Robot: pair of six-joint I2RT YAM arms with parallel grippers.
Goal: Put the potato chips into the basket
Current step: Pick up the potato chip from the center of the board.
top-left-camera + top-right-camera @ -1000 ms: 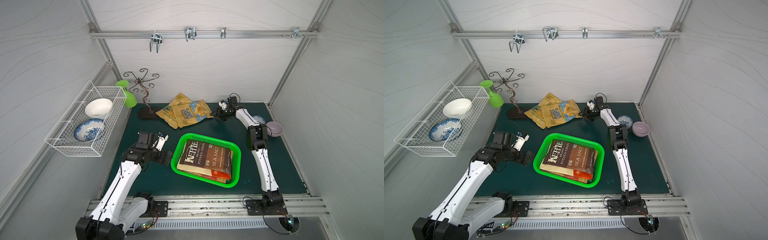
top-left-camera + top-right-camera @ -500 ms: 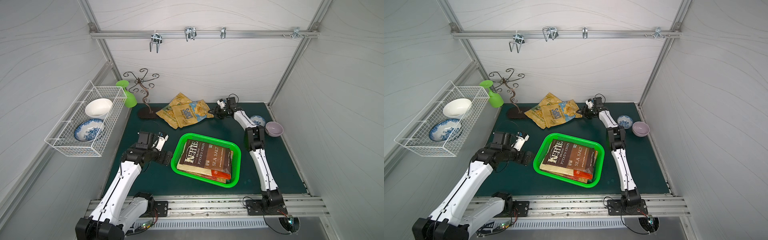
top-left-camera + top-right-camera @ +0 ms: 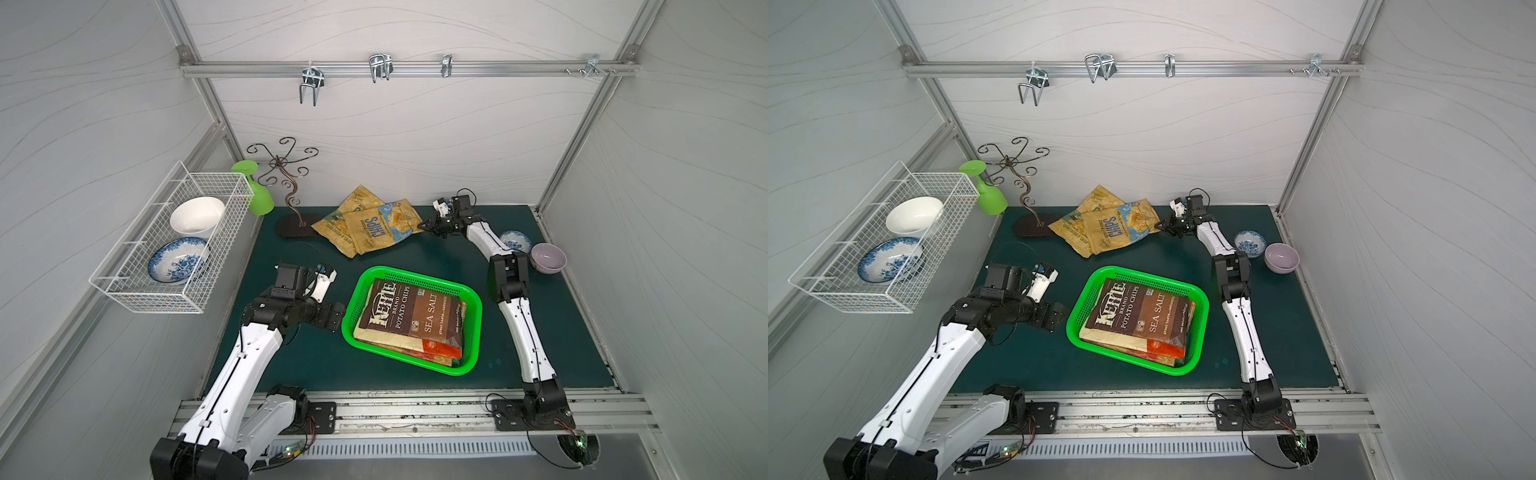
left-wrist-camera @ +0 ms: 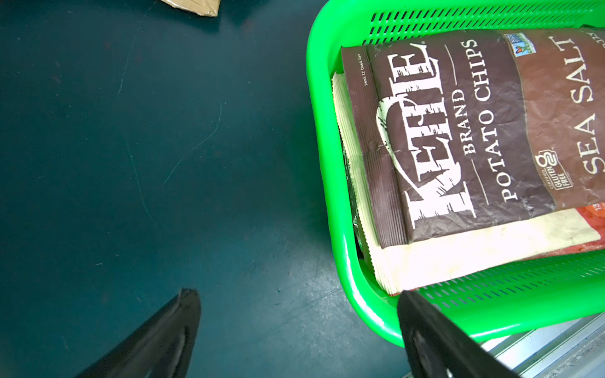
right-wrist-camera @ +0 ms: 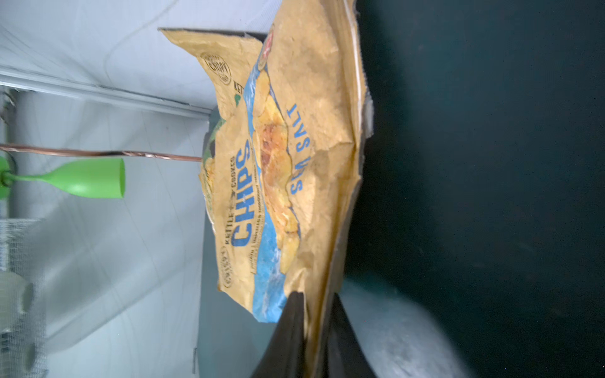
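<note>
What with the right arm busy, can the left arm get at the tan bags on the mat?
Probably yes: only bare mat lies between the left arm's open jaws and the tan bags, though the metal stand sits close.

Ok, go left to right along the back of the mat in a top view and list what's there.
Metal stand's base → tan CHIPS bags → right gripper, pinching the top bag's edge → blue-patterned bowl → purple bowl.

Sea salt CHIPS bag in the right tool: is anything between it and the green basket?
Nothing visible: only bare mat lies between the CHIPS bag and the green basket, already stacked, Kettle bag on top.
</note>
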